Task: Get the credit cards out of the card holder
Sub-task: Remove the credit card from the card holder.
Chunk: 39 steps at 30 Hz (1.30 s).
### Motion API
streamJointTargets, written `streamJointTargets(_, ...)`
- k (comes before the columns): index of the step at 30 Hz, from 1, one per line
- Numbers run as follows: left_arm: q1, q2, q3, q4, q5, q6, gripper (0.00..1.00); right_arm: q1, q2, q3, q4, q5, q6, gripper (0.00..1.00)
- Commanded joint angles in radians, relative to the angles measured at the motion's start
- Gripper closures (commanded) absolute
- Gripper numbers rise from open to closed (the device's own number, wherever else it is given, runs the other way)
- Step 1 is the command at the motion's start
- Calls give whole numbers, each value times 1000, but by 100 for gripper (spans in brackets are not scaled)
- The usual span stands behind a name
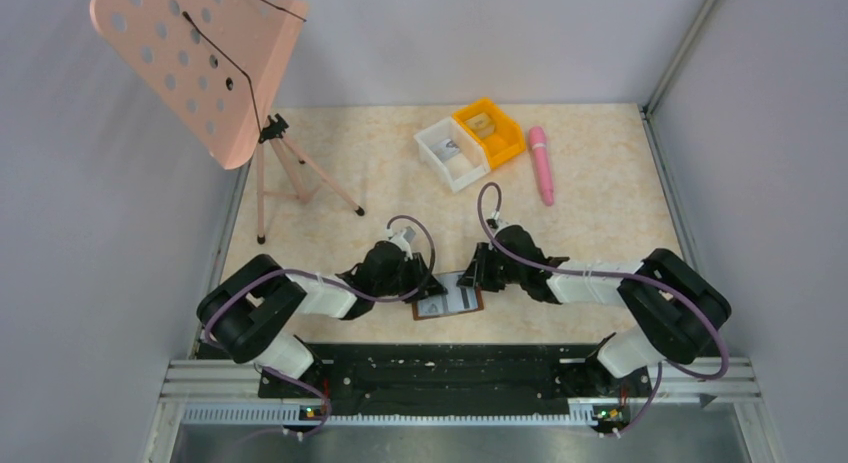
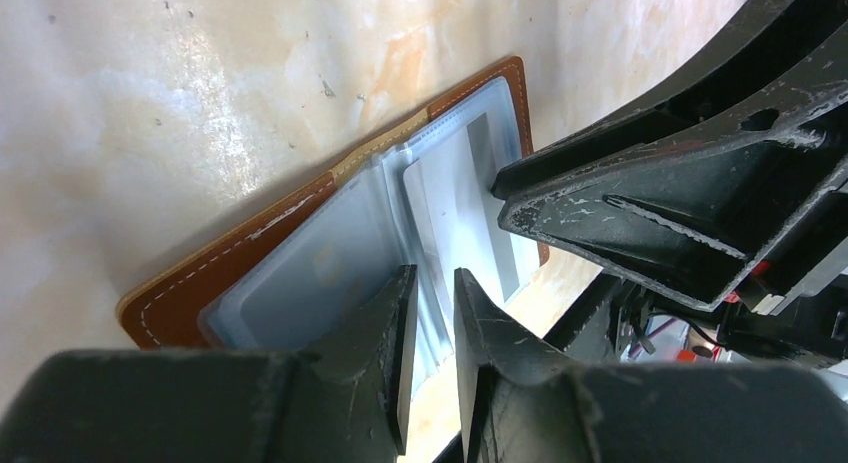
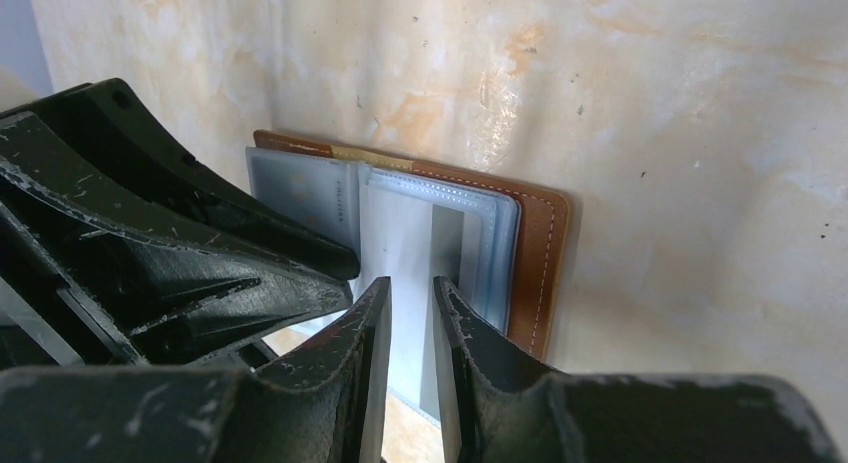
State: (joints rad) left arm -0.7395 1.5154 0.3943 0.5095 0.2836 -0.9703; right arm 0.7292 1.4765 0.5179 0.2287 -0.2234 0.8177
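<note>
The card holder (image 1: 449, 299) lies open on the table between both arms, brown leather (image 2: 230, 258) with pale pockets. A whitish credit card with a grey stripe (image 3: 405, 238) lies on its right half (image 2: 450, 198), and another pale card (image 2: 300, 273) sits in the left pocket. My left gripper (image 2: 433, 276) hovers low over the middle fold, jaws a narrow gap apart with nothing between them. Over the striped card my right gripper (image 3: 411, 282) stands the same way, narrowly open, one fingertip (image 2: 497, 191) touching the card's surface.
A white bin (image 1: 452, 154) and an orange bin (image 1: 488, 131) stand at the back, a pink pen (image 1: 541, 163) to their right. A pink perforated stand (image 1: 200, 63) on a tripod (image 1: 290, 178) rises at the back left. Grey walls enclose the table.
</note>
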Motion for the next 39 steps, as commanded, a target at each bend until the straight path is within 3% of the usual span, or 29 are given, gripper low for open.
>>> streamJointTargets(1, 0, 21, -39, 63, -6, 5, 74, 10, 29, -50, -4, 9, 18, 77)
streamJointTargets(15, 0, -52, -47, -8, -51, 21, 73, 10, -111, 67, -206, 85, -33, 71)
streamJointTargets(26, 0, -32, -56, 23, -38, 20, 72, 24, -37, 31, -109, 39, -4, 71)
streamJointTargets(39, 0, -52, -78, 71, -24, 1, 72, 51, 59, -34, -77, 49, 26, 90)
